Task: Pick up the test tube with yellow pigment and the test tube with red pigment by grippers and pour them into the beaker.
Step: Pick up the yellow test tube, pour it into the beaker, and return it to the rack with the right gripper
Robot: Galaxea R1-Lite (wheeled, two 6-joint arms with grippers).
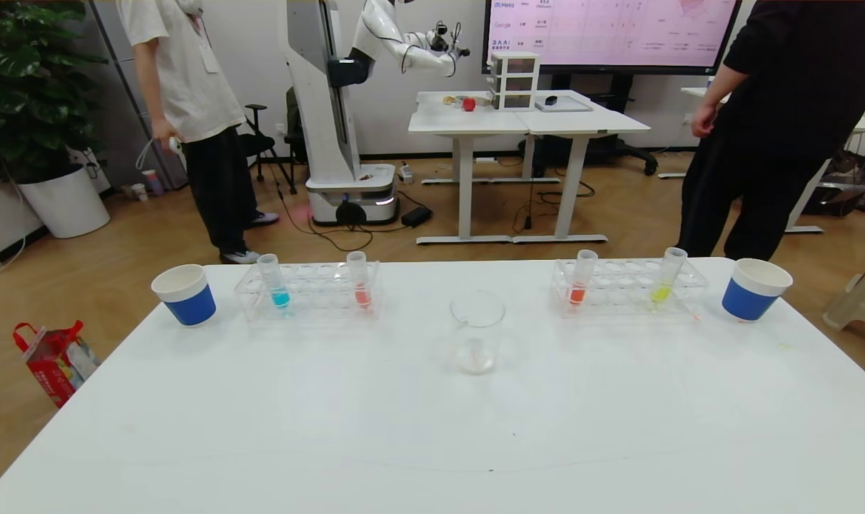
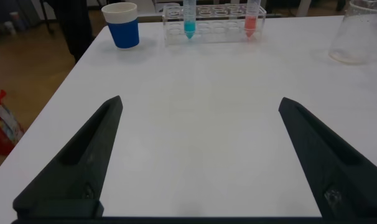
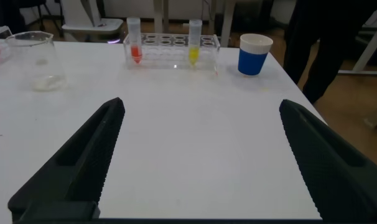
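Nearest to us, both grippers sit low over the bare near part of the white table [image 1: 432, 442], out of the head view altogether. In the left wrist view the left gripper [image 2: 200, 155] has its two black fingers spread wide with nothing between them; the right gripper [image 3: 201, 155] in its own view is spread the same way and equally empty.

Farther up, at the centre of the head frame, stands the beaker [image 1: 477, 332], upright, apparently with only a faint residue at its bottom.

Beyond it, in a row across the middle of the frame, are two clear racks. The right-hand rack [image 1: 629, 289] holds the test tube with yellow pigment [image 1: 666, 277] near its right end, leaning slightly, mouth up; an orange-red tube [image 1: 582, 280] stands toward its left end. The left-hand rack [image 1: 311, 289] holds the test tube with red pigment [image 1: 359, 280] at its right end and a blue tube [image 1: 274, 282] at its left. A paper cup [image 1: 754, 289] stands outside each rack.

We judge that the move turns on this: each target tube lies well ahead of its own-side gripper, with its long axis near vertical, so the right arm is nearer the yellow tube and the left nearer the red. Each reach goes forward, with the fingers closing across the tube above the rack top.
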